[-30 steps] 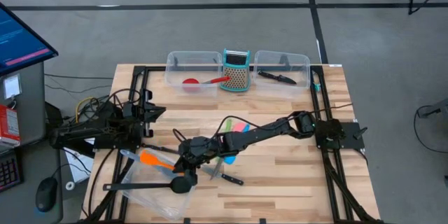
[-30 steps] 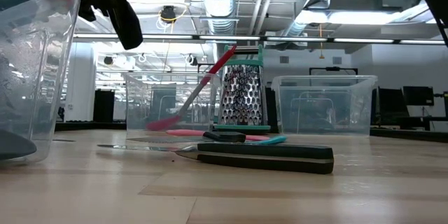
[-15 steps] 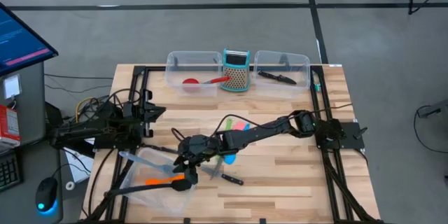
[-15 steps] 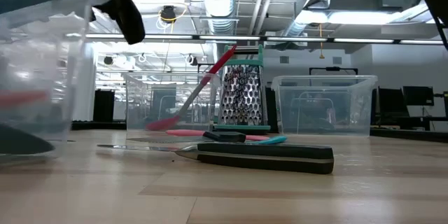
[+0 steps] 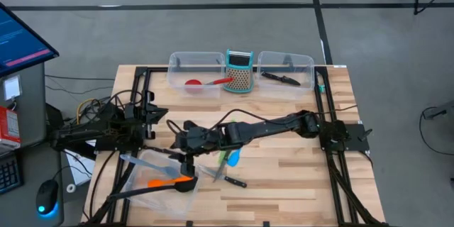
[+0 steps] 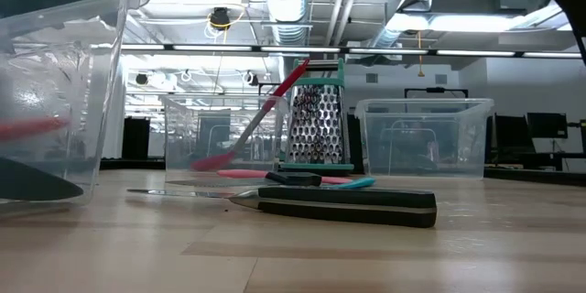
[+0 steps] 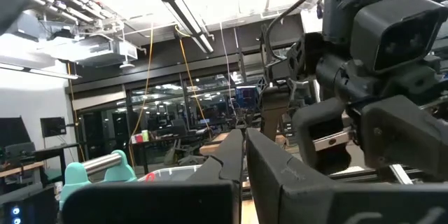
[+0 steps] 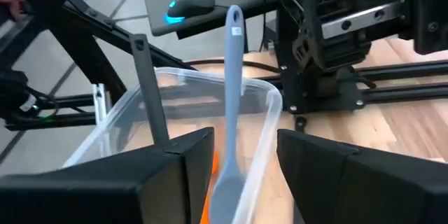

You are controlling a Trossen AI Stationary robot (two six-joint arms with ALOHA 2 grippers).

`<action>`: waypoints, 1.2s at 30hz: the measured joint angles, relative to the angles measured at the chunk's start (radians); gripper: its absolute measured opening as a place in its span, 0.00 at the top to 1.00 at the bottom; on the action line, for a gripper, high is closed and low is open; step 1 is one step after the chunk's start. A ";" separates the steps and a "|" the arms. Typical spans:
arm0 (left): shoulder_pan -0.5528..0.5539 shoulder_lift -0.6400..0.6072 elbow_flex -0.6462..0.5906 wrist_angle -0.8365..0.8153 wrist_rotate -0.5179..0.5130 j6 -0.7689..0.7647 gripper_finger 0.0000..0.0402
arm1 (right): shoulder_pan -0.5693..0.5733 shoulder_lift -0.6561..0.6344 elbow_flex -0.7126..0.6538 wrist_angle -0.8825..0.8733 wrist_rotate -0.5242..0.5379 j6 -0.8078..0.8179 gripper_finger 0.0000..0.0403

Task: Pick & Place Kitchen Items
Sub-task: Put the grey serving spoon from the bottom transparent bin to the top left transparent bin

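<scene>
My right gripper [image 5: 177, 140] hovers open above the near-left clear tub [image 5: 138, 184], with nothing between its fingers [image 8: 178, 171]. In that tub lie an orange spatula [image 5: 167, 182], a black spoon [image 5: 183, 185] and a grey-blue spoon [image 8: 227, 112], whose handle leans on the tub's rim. A black-handled knife [image 6: 339, 203] lies flat on the table, with green and blue spatulas [image 5: 230, 157] beside it. My left gripper [image 7: 245, 154] rests shut at the table's left side.
Along the far edge stand a clear tub [image 5: 195, 71] with a red spoon [image 5: 206, 82], a teal-framed grater [image 5: 240, 71] and a second clear tub [image 5: 285, 69] holding a black knife. Black frame rails run down both table sides.
My right gripper has let go of the orange spatula, which dropped from above the rim into the near-left tub and now lies there. The gripper has then risen and drawn back a little toward the far edge.
</scene>
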 joint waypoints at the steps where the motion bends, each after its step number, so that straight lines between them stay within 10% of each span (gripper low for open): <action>1: 0.000 0.000 0.000 0.000 0.000 0.000 0.99 | 0.000 0.000 0.000 -0.001 0.001 -0.004 0.62; 13: 0.000 0.022 0.000 0.001 0.003 0.000 0.99 | 0.074 -0.247 0.052 -0.179 0.034 -0.114 0.69; 24: 0.000 0.081 0.000 0.004 -0.001 0.000 0.99 | 0.306 -0.519 0.050 -0.408 0.630 -0.246 0.80; 36: 0.000 0.140 0.000 0.015 -0.001 -0.008 0.99 | 0.542 -0.757 0.010 -0.766 0.689 -0.194 0.98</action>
